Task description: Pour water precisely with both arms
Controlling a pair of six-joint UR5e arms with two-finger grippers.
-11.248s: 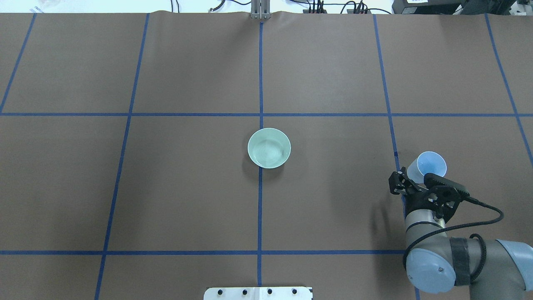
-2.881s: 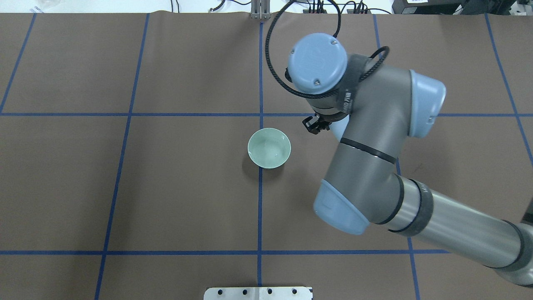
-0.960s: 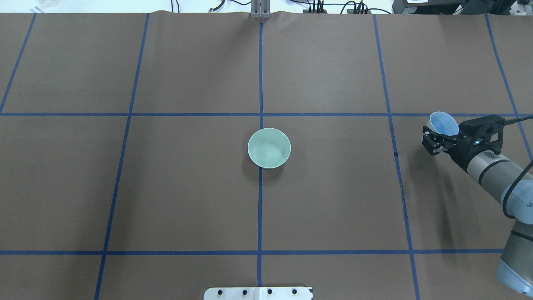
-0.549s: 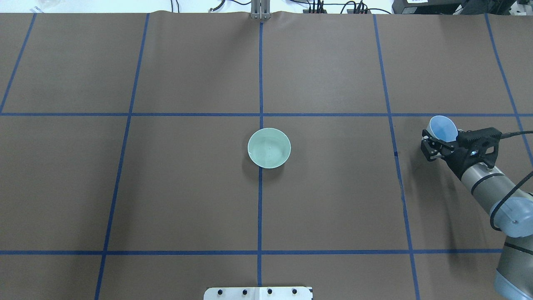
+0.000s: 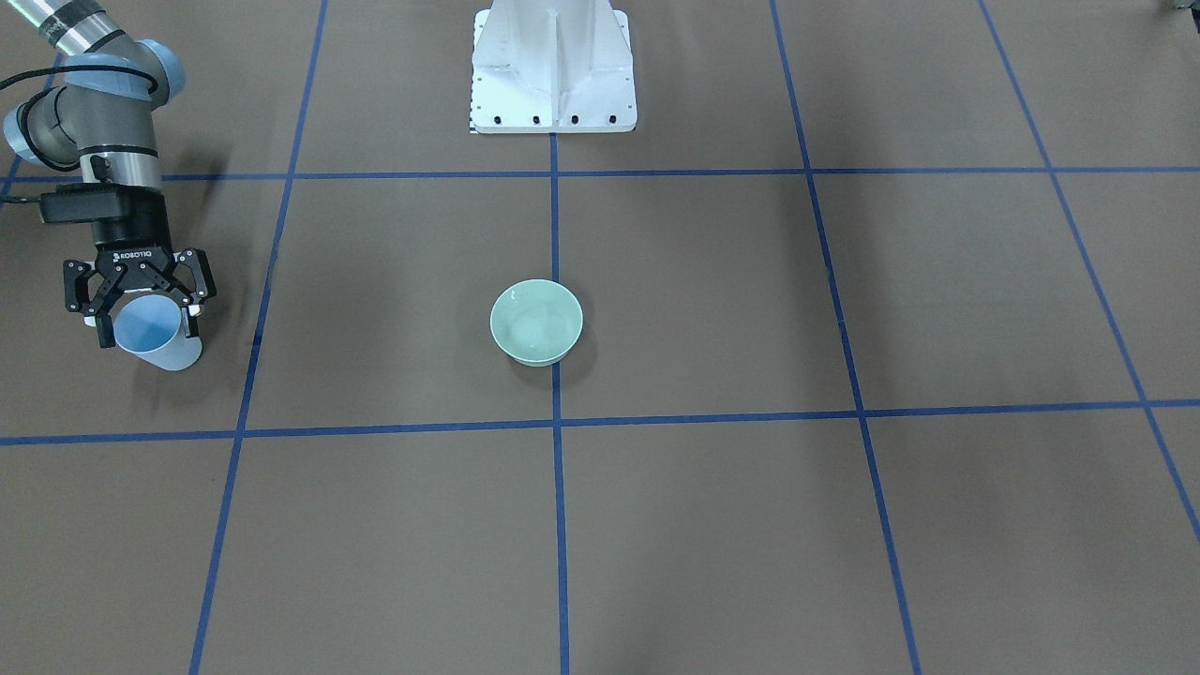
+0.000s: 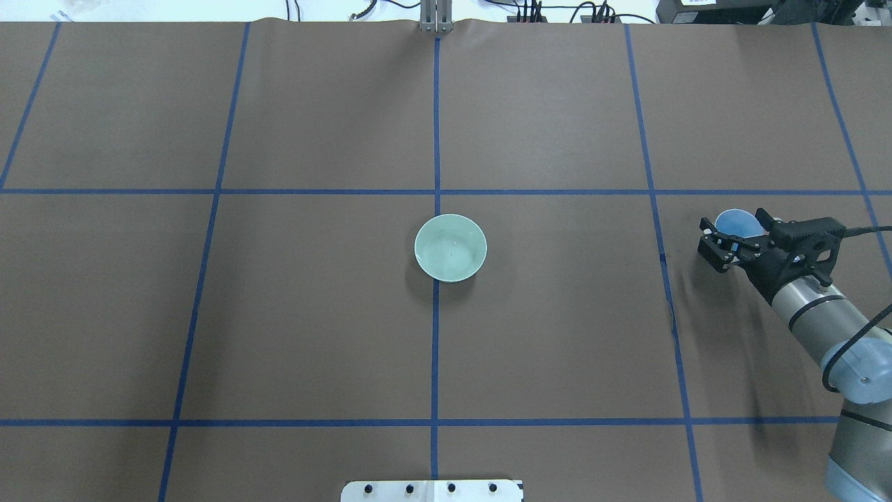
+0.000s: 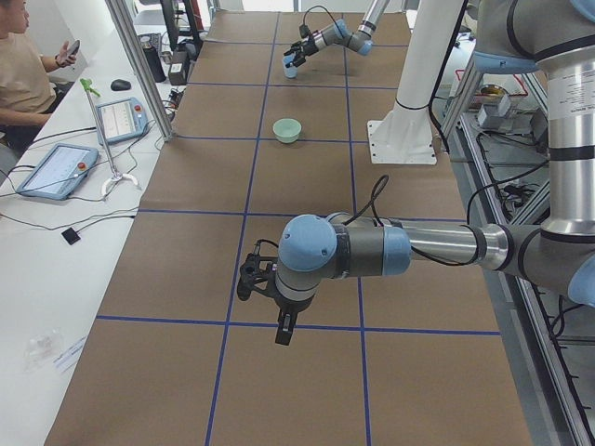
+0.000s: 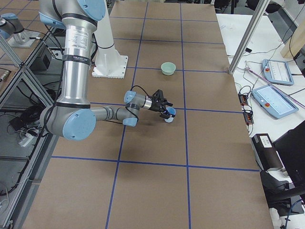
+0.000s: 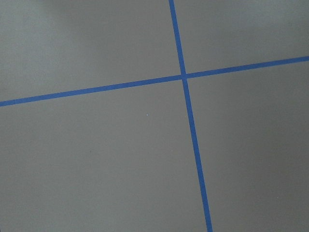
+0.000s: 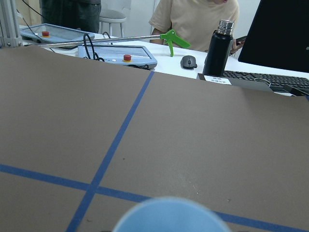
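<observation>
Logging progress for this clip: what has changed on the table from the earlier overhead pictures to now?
The right gripper carried the light-blue plastic cup away from beside the pale-green round bowl to the robot's right side of the brown table, then lowered it upright to the tabletop. It has let go. The bowl stayed put on the centre line.

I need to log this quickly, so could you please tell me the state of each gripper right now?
Left gripper: open.
Right gripper: fingers either side of the blue cup; open, not gripping it.
</observation>
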